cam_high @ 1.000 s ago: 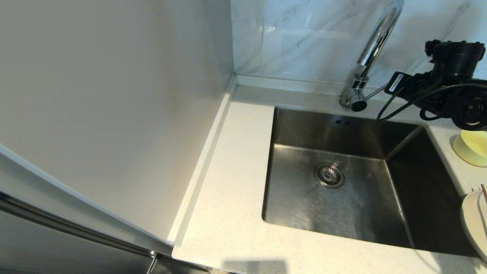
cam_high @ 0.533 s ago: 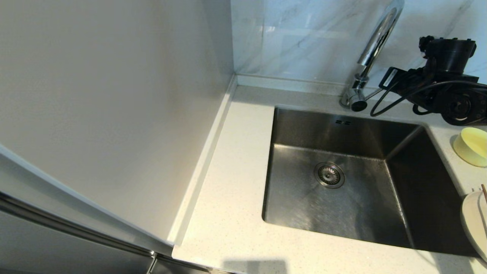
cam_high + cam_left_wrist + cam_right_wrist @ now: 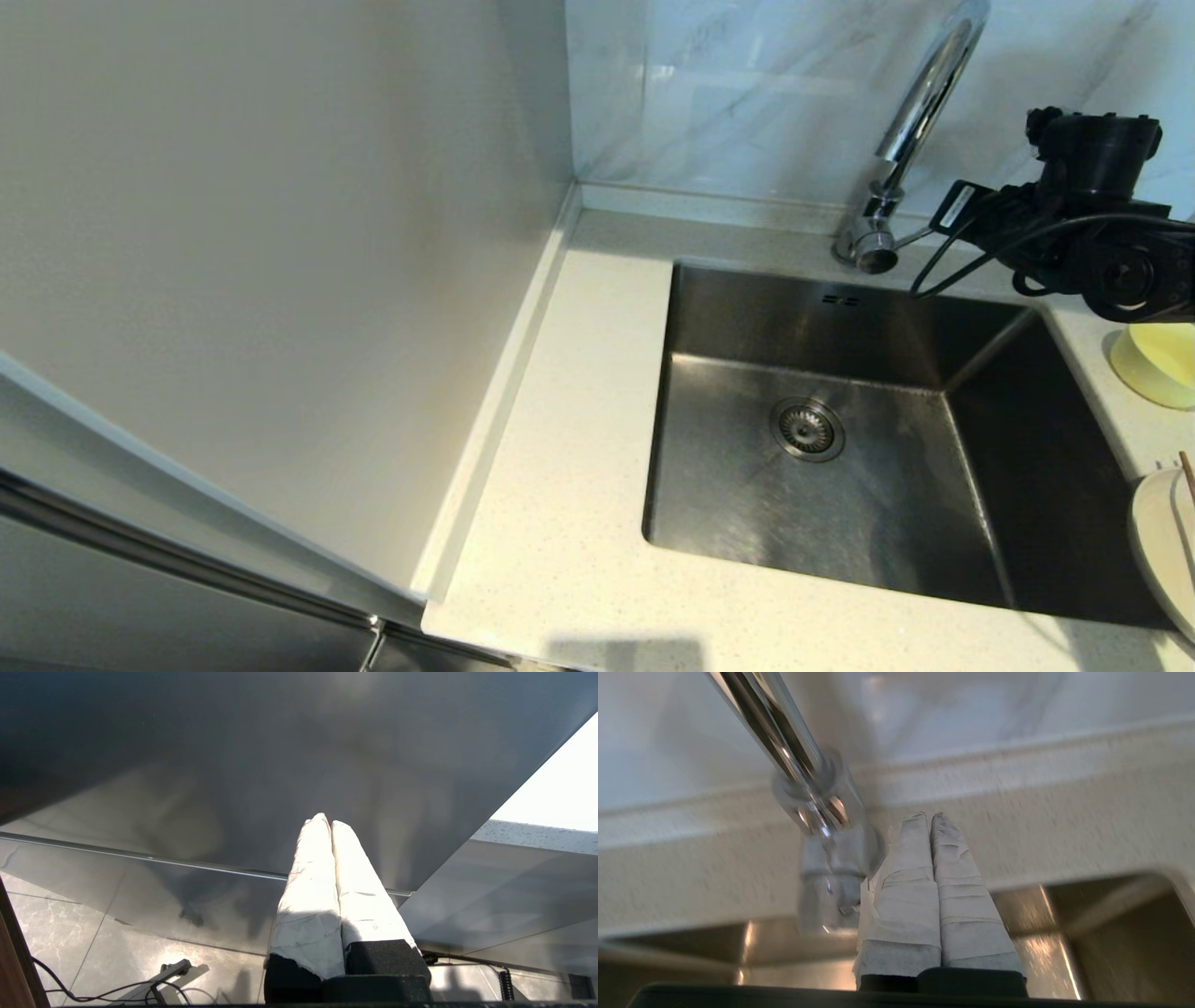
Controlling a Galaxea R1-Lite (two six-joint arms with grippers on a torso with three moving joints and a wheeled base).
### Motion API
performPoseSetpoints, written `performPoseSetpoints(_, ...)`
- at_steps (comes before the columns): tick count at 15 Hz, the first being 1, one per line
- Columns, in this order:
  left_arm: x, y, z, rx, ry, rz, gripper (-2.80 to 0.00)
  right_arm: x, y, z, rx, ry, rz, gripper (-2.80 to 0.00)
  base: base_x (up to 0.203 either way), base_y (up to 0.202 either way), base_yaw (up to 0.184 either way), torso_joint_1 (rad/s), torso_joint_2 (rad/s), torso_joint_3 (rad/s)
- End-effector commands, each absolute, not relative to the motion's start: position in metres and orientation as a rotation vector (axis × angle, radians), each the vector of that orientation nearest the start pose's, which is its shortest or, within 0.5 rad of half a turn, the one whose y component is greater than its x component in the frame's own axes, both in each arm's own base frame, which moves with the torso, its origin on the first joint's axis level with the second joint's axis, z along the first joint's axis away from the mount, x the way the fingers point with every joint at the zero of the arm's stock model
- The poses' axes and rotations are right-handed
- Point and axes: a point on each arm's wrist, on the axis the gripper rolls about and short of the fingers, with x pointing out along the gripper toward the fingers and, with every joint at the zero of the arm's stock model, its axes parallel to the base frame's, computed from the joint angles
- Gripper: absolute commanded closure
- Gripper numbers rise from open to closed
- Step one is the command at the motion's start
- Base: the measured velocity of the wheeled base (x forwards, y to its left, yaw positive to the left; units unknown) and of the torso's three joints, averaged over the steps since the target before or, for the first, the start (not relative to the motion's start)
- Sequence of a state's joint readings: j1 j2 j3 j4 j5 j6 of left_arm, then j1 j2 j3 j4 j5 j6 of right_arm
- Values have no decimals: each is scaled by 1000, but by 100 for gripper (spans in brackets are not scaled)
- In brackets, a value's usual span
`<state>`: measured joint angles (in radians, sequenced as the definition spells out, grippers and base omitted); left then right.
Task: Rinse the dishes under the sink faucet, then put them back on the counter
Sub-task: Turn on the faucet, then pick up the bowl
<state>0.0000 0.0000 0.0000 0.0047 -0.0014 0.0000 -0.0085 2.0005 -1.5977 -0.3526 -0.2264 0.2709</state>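
The chrome faucet (image 3: 920, 103) rises behind the steel sink (image 3: 747, 504), and no water shows. My right arm (image 3: 1092, 233) reaches in from the right at the height of the faucet's thin lever (image 3: 915, 235). In the right wrist view my right gripper (image 3: 930, 815) is shut with nothing in it, close beside the faucet's base (image 3: 831, 858) over the counter strip. The pale yellow bowl (image 3: 1158, 364), the off-white plate (image 3: 1162, 541) and the chopsticks (image 3: 1187, 471) lie on the counter (image 3: 579, 467) at the right edge. My left gripper (image 3: 325, 820) is shut and parked out of the head view.
A plain grey panel (image 3: 280, 233) walls off the counter's left side, and a marble panel (image 3: 747, 93) stands behind the faucet. The round strainer drain (image 3: 808, 429) sits in the sink floor. The left wrist view shows mostly a grey cabinet face (image 3: 280, 765) and floor tiles.
My right arm has barely moved and is still close to the faucet's base and lever. Slightly less of the yellow bowl shows now. The dishes have not moved.
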Motion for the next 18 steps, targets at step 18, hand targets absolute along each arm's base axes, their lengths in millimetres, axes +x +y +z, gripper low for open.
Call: performPoseSetpoints(18,-23,0,75,0,5,-2,0,176,-40,316,-74,567,-443,0,0,0,0,0,0,0)
